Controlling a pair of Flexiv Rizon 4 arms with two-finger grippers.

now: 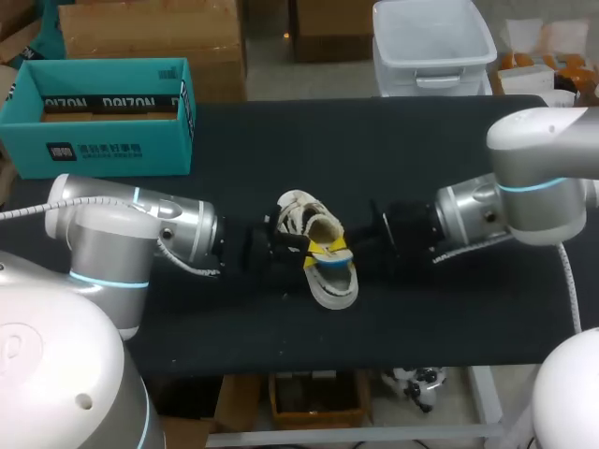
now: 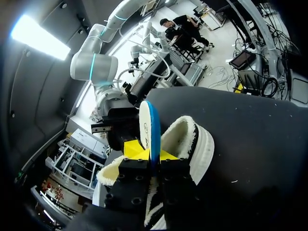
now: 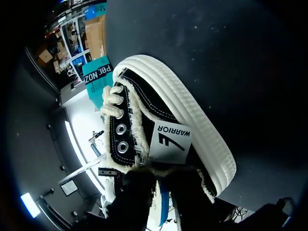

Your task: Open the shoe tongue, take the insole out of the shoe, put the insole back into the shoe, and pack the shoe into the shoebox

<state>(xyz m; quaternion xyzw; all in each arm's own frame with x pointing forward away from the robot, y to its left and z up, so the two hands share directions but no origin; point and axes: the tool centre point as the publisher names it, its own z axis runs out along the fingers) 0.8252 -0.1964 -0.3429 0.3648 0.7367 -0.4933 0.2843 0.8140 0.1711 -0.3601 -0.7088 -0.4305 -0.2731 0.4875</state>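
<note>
- The insole [image 2: 149, 126], white with a blue edge, stands on its edge out of the shoe's mouth.
- The left gripper [image 2: 151, 153] is clamped on the insole, with a yellow tip pressed to each face.
- The shoe [image 1: 329, 281], black with a white sole, white laces and a fleece lining, lies near the middle of the table [image 1: 421, 159].
- In the head view the left gripper sits at the shoe's 9 o'clock, its arm coming in from the left.
- The right gripper [image 3: 161, 187] sits at the shoe's 3 o'clock, right up against the heel collar. The insole's blue edge shows just under it. I cannot tell whether it grips anything or stands apart.
- The two grippers face each other across the shoe.
- The teal shoebox [image 1: 103, 117] stands open at about 10 o'clock from the shoe, well apart, near the table's far left corner.
</note>
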